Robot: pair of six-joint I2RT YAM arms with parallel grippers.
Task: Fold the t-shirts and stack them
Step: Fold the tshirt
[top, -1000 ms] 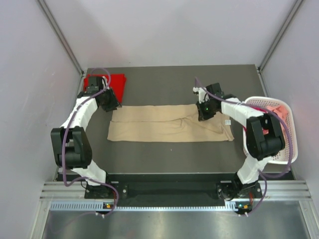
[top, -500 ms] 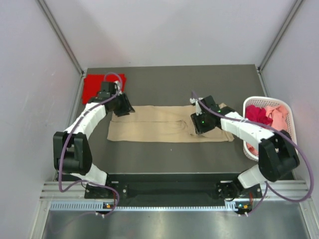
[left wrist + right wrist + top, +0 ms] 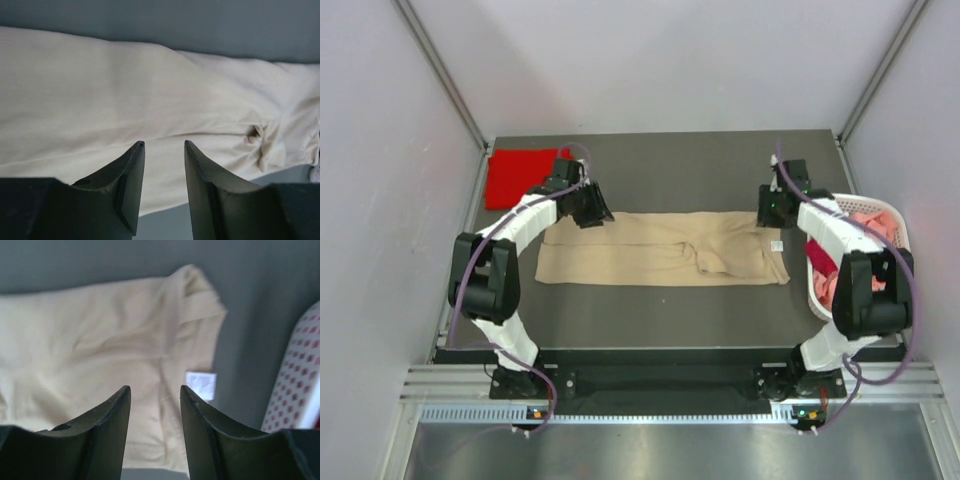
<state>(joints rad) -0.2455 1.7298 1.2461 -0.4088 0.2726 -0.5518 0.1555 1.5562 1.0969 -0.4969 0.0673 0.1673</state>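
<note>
A tan t-shirt [image 3: 650, 250] lies folded into a long strip across the middle of the dark table [image 3: 660, 310]. My left gripper [image 3: 592, 212] hovers over its far edge, right of the left corner, jaws open with nothing between them; the left wrist view shows the tan cloth [image 3: 125, 105] below the left gripper [image 3: 163, 144]. Over the far right corner my right gripper [image 3: 775, 210] also stands open and empty; in the right wrist view the right gripper [image 3: 155, 388] hangs over the cloth [image 3: 100, 350] and its white label [image 3: 201, 385]. A folded red t-shirt [image 3: 520, 175] rests at the far left corner.
A white slotted basket [image 3: 902, 300] at the table's right edge holds pink and red cloth [image 3: 870, 225]. Its rim [image 3: 295, 390] shows at the right of the right wrist view. Grey walls close in the table on three sides.
Both arms have swung toward the far edge of the tan shirt: the left gripper rightward from the red shirt, the right gripper out to the right corner. The right jaws have opened and let go of the cloth.
</note>
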